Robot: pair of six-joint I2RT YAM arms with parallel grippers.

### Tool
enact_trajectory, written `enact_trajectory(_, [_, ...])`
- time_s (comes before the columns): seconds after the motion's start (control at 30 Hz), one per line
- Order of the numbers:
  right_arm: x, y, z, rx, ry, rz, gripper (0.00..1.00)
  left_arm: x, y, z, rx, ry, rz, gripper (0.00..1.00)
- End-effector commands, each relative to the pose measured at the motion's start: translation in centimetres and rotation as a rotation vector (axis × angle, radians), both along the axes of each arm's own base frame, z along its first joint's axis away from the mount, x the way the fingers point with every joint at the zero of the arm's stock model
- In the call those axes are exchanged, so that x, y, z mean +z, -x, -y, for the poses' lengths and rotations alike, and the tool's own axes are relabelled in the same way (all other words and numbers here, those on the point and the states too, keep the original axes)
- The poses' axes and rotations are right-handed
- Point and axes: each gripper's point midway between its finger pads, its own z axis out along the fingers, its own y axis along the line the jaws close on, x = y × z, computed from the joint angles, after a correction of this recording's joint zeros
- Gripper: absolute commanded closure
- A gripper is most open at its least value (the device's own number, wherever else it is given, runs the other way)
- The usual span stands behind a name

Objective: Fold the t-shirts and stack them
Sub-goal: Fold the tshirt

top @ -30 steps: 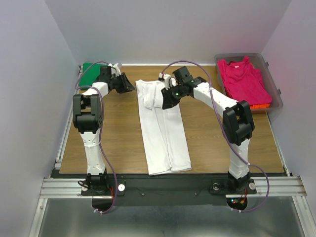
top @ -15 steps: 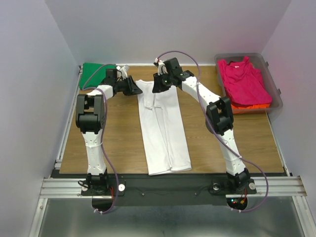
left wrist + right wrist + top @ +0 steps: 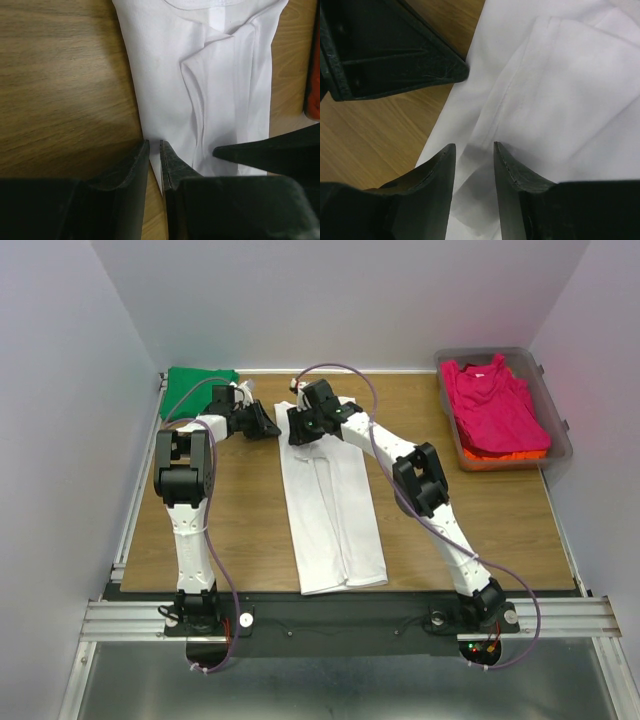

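Observation:
The white t-shirt (image 3: 330,505) lies folded lengthwise into a long strip on the table, collar end at the back. My left gripper (image 3: 272,427) sits at the strip's back left edge. In the left wrist view its jaws (image 3: 154,145) stand nearly shut with a thin slit, and the flat shirt edge (image 3: 200,75) shows through it. My right gripper (image 3: 295,433) is open just above the same corner, jaws (image 3: 474,146) over the white cloth (image 3: 560,85). The green t-shirt (image 3: 195,383) lies back left. The magenta-pink t-shirt (image 3: 495,400) lies on the orange one (image 3: 515,454).
A clear plastic tub (image 3: 556,448) at the back right holds the pink and orange shirts. The two grippers are close together; the left gripper's finger (image 3: 395,55) shows in the right wrist view. Bare wooden table (image 3: 230,510) lies on both sides of the strip.
My right gripper has swung left across the shirt's collar end to its left corner. My left gripper has shifted right to the shirt's edge.

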Motion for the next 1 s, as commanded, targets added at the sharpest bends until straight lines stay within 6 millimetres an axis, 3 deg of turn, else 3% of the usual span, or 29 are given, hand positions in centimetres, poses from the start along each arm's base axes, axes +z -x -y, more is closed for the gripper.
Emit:
enact_trajectory(0.0, [1.5, -1.6, -1.5, -0.046, -0.001, 0.115, 0.55, -0.7, -0.1, -0.4, 0.011, -0.04, -0.009, 0.73])
enact_trajectory(0.13, [0.0, -1.1, -1.6, -0.045, 0.027, 0.101, 0.55, -1.0, 0.2, -0.3, 0.001, -0.037, -0.014, 0.73])
enact_trajectory(0.3, [-1.9, -0.7, -1.5, -0.041, 0.054, 0.08, 0.63, 1.0, 0.4, -0.2, -0.017, -0.038, 0.041, 0.74])
enact_trajectory(0.4, [-1.7, -0.7, -1.4, -0.041, 0.059, 0.085, 0.67, 1.7, 0.3, -0.4, -0.019, -0.05, 0.063, 0.74])
enact_trajectory(0.63, [-1.0, -0.9, -1.2, -0.029, 0.071, 0.115, 0.92, 6.1, 0.8, 0.9, -0.061, -0.045, 0.174, 0.74])
enact_trajectory(0.7, [-0.6, -0.8, -1.4, -0.022, 0.065, 0.12, 0.97, 6.4, 1.0, 1.3, -0.071, -0.047, 0.184, 0.74])
enact_trajectory(0.77, [-0.3, -0.8, -1.3, -0.02, 0.062, 0.123, 0.99, 6.3, 1.2, 1.7, -0.071, -0.043, 0.178, 0.74])
enact_trajectory(0.9, [2.4, -0.6, -1.6, -0.006, 0.026, 0.146, 0.99, 5.3, 1.1, 2.2, -0.075, -0.032, 0.158, 0.74])
enact_trajectory(0.97, [3.5, -0.5, -1.7, 0.006, 0.019, 0.164, 0.99, 3.5, 1.1, 2.2, -0.068, -0.04, 0.125, 0.74])
